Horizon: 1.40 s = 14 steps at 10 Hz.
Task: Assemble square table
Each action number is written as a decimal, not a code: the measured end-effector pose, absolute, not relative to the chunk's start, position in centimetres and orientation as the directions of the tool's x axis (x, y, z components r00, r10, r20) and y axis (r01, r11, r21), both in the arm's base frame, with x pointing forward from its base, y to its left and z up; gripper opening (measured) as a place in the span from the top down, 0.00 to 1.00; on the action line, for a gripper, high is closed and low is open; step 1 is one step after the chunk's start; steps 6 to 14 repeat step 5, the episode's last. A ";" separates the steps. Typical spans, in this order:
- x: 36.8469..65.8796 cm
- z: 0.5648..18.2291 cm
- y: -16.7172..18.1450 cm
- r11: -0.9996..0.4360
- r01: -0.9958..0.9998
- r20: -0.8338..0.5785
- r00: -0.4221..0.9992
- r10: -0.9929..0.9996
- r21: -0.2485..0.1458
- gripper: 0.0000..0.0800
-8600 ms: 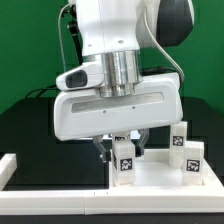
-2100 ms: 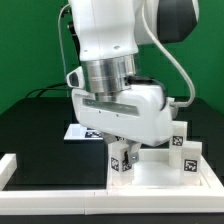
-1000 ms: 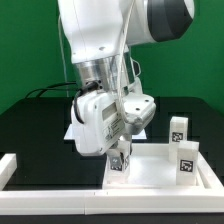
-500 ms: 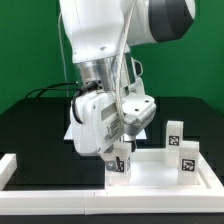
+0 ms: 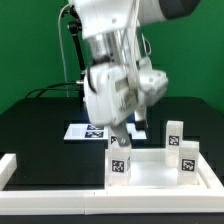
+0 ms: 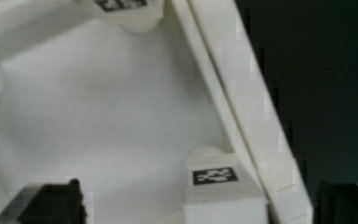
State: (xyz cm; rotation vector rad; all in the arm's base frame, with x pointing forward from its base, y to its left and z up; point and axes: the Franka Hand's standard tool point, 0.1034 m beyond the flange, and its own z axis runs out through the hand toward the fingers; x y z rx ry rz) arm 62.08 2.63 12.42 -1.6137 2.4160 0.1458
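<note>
The square table top [image 5: 152, 174] lies at the front on the exterior view's right, rim up. Four short white tagged legs stand on it: one at each corner [image 5: 119, 161]. My gripper [image 5: 117, 136] hangs just above the front left leg, blurred. In the wrist view the gripper [image 6: 197, 206] is open. Its dark fingertips [image 6: 51, 202] stand wide apart on either side of that leg's tagged top [image 6: 217, 178], clear of it. The table top's rim [image 6: 220, 70] runs beside it.
The marker board [image 5: 82, 131] lies on the black table behind the table top. White border rails run along the front [image 5: 60, 193] and the exterior view's left [image 5: 10, 166].
The gripper has let go of the front left leg and risen. The arm has swung up and toward the exterior view's right. The leg stays standing in its corner.
</note>
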 end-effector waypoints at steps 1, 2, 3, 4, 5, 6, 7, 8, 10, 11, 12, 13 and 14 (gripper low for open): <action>62.0 14.1 3.1 0.375 -0.926 -0.264 -0.354 -0.897 -0.035 0.19; 62.0 13.8 2.9 0.373 -0.927 -0.260 -0.350 -0.900 -0.044 0.19; 61.9 13.3 3.0 0.371 -0.928 -0.256 -0.350 -0.901 -0.037 0.19; 61.9 13.4 3.0 0.368 -0.929 -0.256 -0.347 -0.902 -0.038 0.19; 61.9 13.3 3.0 0.366 -0.930 -0.256 -0.345 -0.903 -0.038 0.19; 61.9 13.3 3.0 0.366 -0.930 -0.256 -0.345 -0.903 -0.038 0.19; 61.9 13.3 3.0 0.366 -0.930 -0.256 -0.345 -0.903 -0.038 0.19; 61.9 13.3 3.0 0.366 -0.930 -0.256 -0.345 -0.903 -0.038 0.19; 61.9 13.3 3.0 0.366 -0.930 -0.256 -0.345 -0.903 -0.038 0.19; 61.9 13.3 3.0 0.366 -0.930 -0.256 -0.345 -0.903 -0.038 0.19; 61.9 13.3 3.0 0.366 -0.930 -0.256 -0.345 -0.903 -0.038 0.19; 61.9 13.3 3.0 0.366 -0.930 -0.256 -0.345 -0.903 -0.038 0.19; 61.9 13.3 3.0 0.366 -0.930 -0.256 -0.345 -0.903 -0.038 0.19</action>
